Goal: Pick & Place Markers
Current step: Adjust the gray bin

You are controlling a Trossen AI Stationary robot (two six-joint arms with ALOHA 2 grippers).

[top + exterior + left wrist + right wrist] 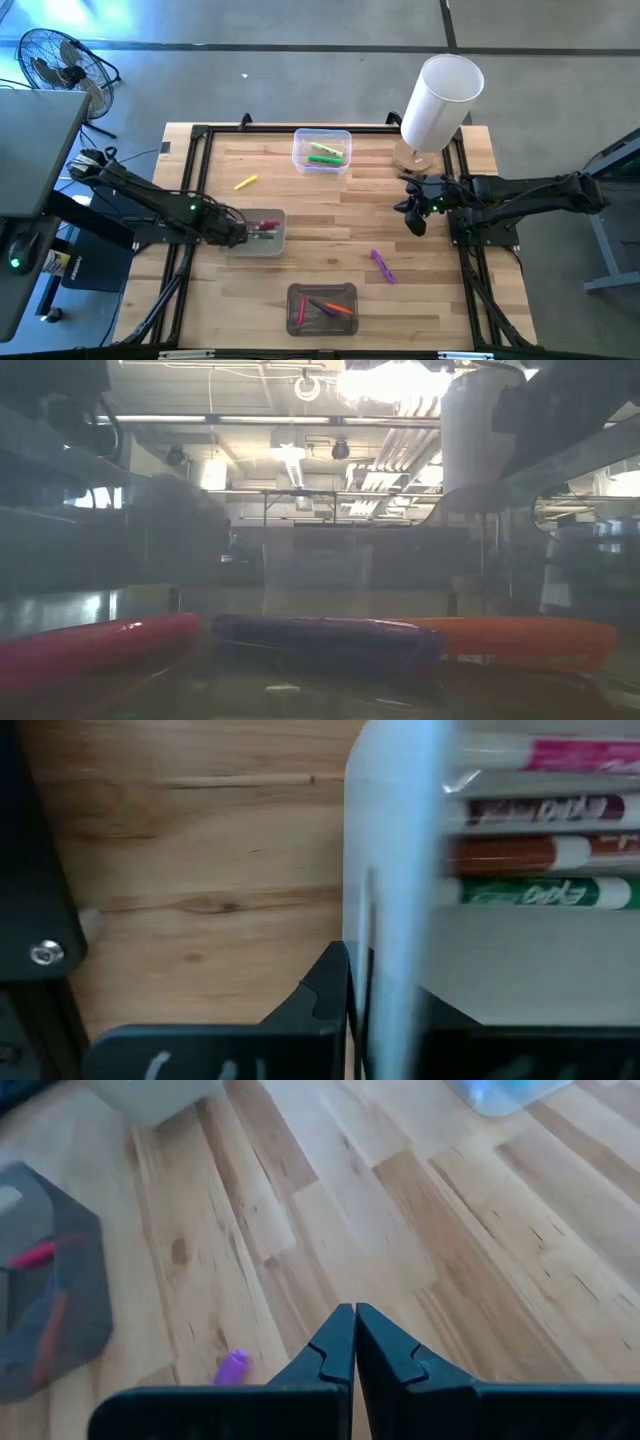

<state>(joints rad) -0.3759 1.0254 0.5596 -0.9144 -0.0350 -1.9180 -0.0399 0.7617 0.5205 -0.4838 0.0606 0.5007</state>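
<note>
My left gripper [238, 232] is shut on the left end of a clear bin [262, 232] at the table's left. Pink, purple, brown and green markers [545, 825] lie side by side in that bin. My right gripper [415, 222] hovers shut over the right half of the table with nothing in it [355, 1345]. A purple marker [382, 266] lies flat on the wood in front of it [232, 1368]. A yellow marker [246, 182] lies at the far left. My left gripper pinches the bin's short wall [392, 890] on the side toward the table's left edge. One finger [322, 988] is outside and the other shows dark through the plastic inside. The fingers come from above, pointing down. The bin sits level.
A clear bin [322, 150] at the far middle holds green markers. Another bin [322, 308] at the near edge holds red [100, 645], purple [320, 640] and orange [520, 642] markers. A big white cylinder [440, 100] stands at the far right. Black frame rails run along the table's edges.
</note>
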